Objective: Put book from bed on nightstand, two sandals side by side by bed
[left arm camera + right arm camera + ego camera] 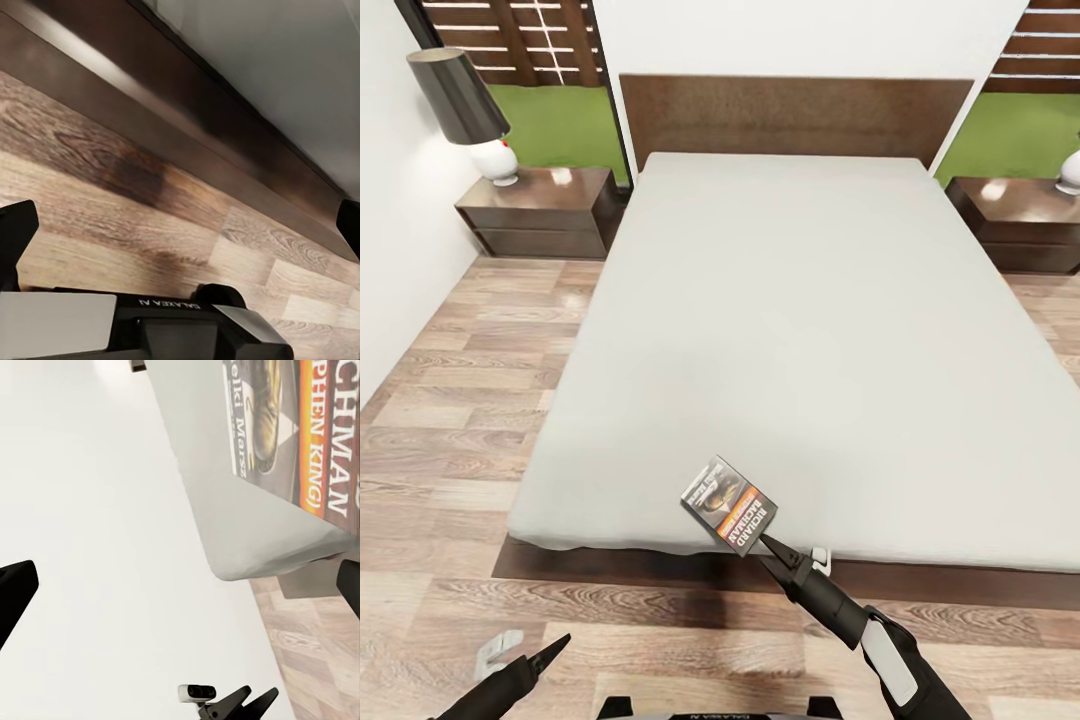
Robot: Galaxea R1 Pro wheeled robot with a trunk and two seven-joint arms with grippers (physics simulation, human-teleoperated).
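Now right claw [766, 541] is open and empty by book's corner, just above bed [780, 330] edge; left claw [552, 647] state can't tell.

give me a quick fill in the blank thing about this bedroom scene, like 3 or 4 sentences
1. The book lies on the bed near its ____ edge, the end farthest from the headboard.
2. The lamp with the dark shade stands on the ____ nightstand.
3. The arm reaching toward the book carries the ____ gripper.
4. The floor around the bed is made of ____ planks.

Missing words: foot; left; right; wood
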